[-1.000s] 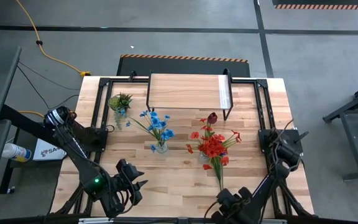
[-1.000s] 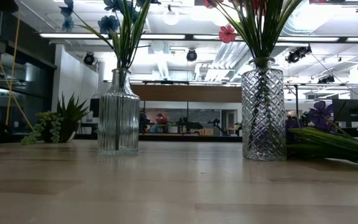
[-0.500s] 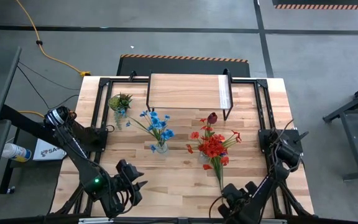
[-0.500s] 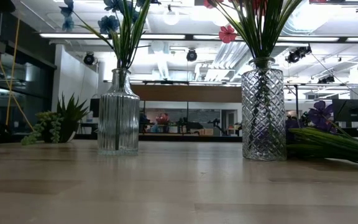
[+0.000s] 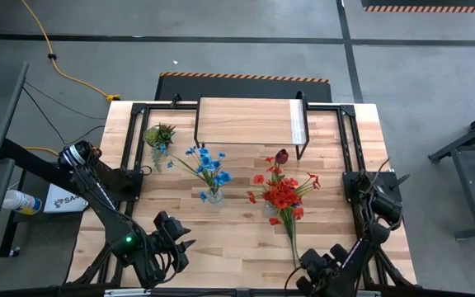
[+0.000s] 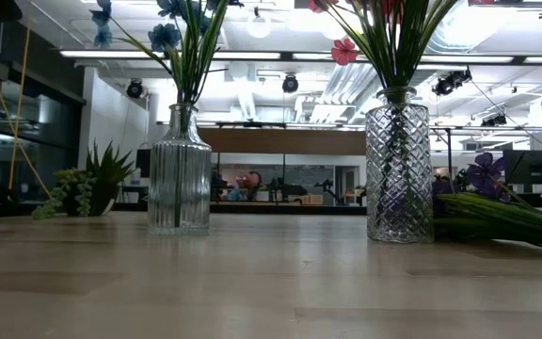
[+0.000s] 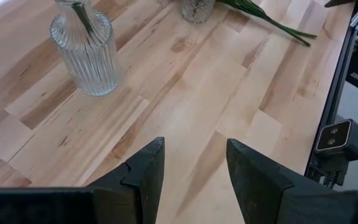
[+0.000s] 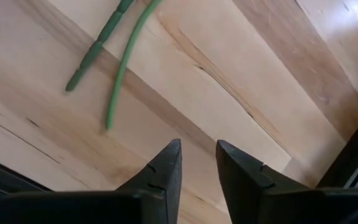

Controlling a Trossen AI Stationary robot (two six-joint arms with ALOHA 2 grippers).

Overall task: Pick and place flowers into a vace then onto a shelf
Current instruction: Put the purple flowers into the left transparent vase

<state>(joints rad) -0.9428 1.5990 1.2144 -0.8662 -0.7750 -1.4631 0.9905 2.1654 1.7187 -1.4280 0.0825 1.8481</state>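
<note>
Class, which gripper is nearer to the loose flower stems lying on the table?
Right. The right gripper hangs beside the loose stems at the table's near edge. The left gripper waits across the table, nearer the vase of blue flowers.

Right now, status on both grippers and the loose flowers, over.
Left gripper open, empty, parked near table edge. Right gripper narrowly open, empty, just short of the loose green flower stems lying flat on the table. Nothing in the way.

Open left end effector (image 7: pixel 191 171) above bare planks, ribbed glass vase (image 7: pixel 87 51) beyond.
</note>
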